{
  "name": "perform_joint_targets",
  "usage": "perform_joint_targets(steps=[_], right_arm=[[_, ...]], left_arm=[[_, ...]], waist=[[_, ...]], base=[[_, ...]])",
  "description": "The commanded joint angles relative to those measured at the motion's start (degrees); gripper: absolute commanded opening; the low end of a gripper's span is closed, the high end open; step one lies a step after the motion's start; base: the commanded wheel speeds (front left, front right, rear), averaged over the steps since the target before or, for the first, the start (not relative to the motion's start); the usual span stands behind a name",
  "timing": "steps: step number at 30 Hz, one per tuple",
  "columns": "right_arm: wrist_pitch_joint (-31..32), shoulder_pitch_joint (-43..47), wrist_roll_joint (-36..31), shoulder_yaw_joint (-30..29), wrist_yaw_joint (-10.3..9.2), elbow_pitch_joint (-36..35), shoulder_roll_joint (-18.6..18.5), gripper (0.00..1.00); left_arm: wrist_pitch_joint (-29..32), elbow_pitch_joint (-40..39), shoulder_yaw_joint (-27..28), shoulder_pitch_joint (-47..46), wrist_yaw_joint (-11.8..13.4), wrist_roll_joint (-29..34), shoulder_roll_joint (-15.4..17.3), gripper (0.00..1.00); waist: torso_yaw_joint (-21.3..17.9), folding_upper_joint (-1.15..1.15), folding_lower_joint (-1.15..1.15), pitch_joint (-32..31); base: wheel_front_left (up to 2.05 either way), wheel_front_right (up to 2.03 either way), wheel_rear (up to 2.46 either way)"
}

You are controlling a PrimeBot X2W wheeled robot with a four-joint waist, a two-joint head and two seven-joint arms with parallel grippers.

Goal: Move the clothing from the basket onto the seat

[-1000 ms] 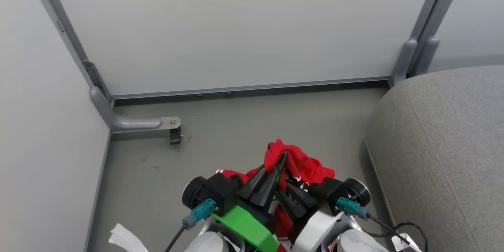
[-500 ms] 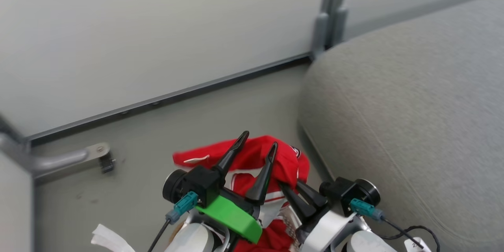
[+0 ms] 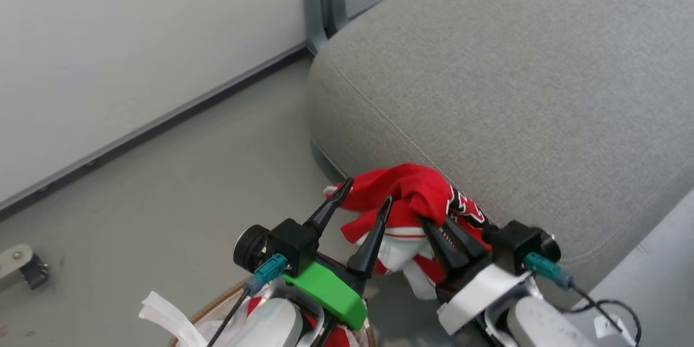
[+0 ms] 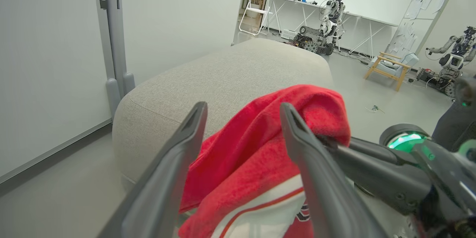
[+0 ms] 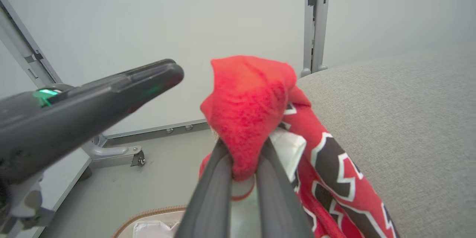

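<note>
1. The right gripper [image 3: 436,225] is squeezed tight on the clothing [image 3: 417,190]. A bunch of red cloth pokes up between its two dark fingers.
2. The left gripper [image 3: 368,190] has its fingers spread wide and pinches nothing. The red cloth sits just past its tips.
3. The clothing is bright red and looks soft. It has a white band with a thin red line, and black shapes with white edges on one side.
4. It hangs in the air from the right gripper, right by the round front edge of the seat [image 3: 515,92]. I cannot tell if it touches the seat.
5. The seat is big and grey.
6. The brown rim of the basket [image 3: 209,309] peeks out low down, under the arms.
</note>
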Motion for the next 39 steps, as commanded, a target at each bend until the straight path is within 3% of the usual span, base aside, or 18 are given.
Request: perform_joint_targets(steps=[1,7,12,19,25,30,31,32,33,34,35,39], right_arm=[[-0.15,-2.86,-0.43,0.31,-0.06,-0.92,-1.07,0.00],[-0.16,-14.03,-0.31,0.73,-0.06,-0.72,-7.63,0.00],[-0.15,-27.09,-1.75,-1.18,-0.06,1.81,-16.17,0.00],[-0.15,-42.84,-3.38,-3.94,-0.06,10.58,-23.43,0.00],[-0.14,-49.29,-5.95,-5.03,-0.07,20.17,-25.78,0.00],[-0.14,-47.16,-8.55,-9.03,-0.07,27.34,-25.44,0.00],[-0.14,-46.18,-9.21,-9.98,-0.07,28.71,-25.11,0.12],[-0.13,-45.32,-9.53,-11.23,-0.06,29.92,-24.78,0.17],[-0.14,-44.14,-9.70,-13.15,-0.07,31.46,-24.31,0.47],[-0.14,-43.06,-9.77,-14.66,-0.07,32.41,-24.03,0.87],[-0.14,-41.55,-9.86,-16.25,-0.07,33.25,-23.39,1.00],[-0.14,-34.72,-10.30,-20.81,-0.07,34.61,-21.05,1.00]], left_arm=[[-0.05,0.31,0.38,-1.14,-0.13,0.67,0.46,1.00],[-0.04,1.00,1.69,-1.08,-0.13,1.74,1.59,1.00],[-0.04,1.41,0.47,-3.30,-0.13,2.53,2.50,1.00],[-0.04,2.02,-0.44,-7.62,-0.13,2.74,3.20,1.00],[-0.05,2.49,-1.13,-10.34,-0.13,3.06,2.68,1.00],[-0.04,3.13,0.05,-10.93,-0.13,2.99,2.37,1.00],[-0.05,3.23,0.64,-10.91,-0.13,2.85,2.23,1.00],[-0.05,3.35,1.06,-10.88,-0.13,2.88,2.14,1.00],[-0.05,3.48,1.68,-10.73,-0.13,2.98,2.11,1.00],[-0.05,3.55,2.17,-10.48,-0.13,3.01,2.06,1.00],[-0.05,3.69,2.61,-10.05,-0.13,3.13,2.00,1.00],[-0.05,4.29,4.38,-8.50,-0.13,3.38,2.02,1.00]], waist=[[-2.35,0.00,0.00,3.86],[-2.08,0.00,0.00,7.68],[1.17,0.00,0.00,13.21],[6.93,0.00,0.00,19.86],[11.67,0.00,0.00,23.51],[14.26,0.00,0.00,24.99],[14.58,0.00,0.00,25.11],[14.80,0.00,0.00,25.14],[14.96,0.00,0.00,25.07],[15.06,0.00,0.00,24.87],[15.09,0.00,0.00,24.53],[14.83,0.00,0.00,22.41]], base=[[0.00,0.00,0.00],[0.00,0.00,0.00],[0.00,0.00,0.00],[0.00,0.00,0.00],[0.00,0.00,0.00],[0.00,0.00,0.00],[0.00,0.00,0.00],[0.00,0.00,0.00],[0.00,0.00,0.00],[0.00,0.00,0.00],[0.00,0.00,0.00],[0.00,0.00,0.00]])
